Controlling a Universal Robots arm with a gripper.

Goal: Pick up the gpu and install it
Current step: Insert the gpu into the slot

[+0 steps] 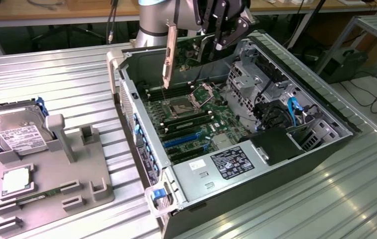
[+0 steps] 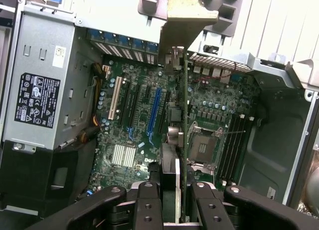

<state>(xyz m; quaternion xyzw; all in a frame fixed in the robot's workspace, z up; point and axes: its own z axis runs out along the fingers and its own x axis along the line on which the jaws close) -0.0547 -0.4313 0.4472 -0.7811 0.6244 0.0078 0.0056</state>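
The gripper holds the gpu up over the open computer.

In the exterior view, the gripper (image 1: pixel 216 42) is pinched partly shut on the gpu (image 1: pixel 170 55). The gpu hangs on its edge, with its pale metal end toward the exterior view's left. It is in the air above the computer case (image 1: pixel 308 99), which lies open on the desk (image 1: pixel 55 79). I think it is kept upright so its bottom edge can meet a slot on the board (image 1: pixel 195 119). In the wrist view, the gripper (image 2: pixel 174 197) squeezes the gpu (image 2: pixel 185 115) from both sides. The gpu sticks straight out from between its fingers toward the board (image 2: pixel 144 155), near the long blue slot (image 2: pixel 156 110) but not lined up over it.
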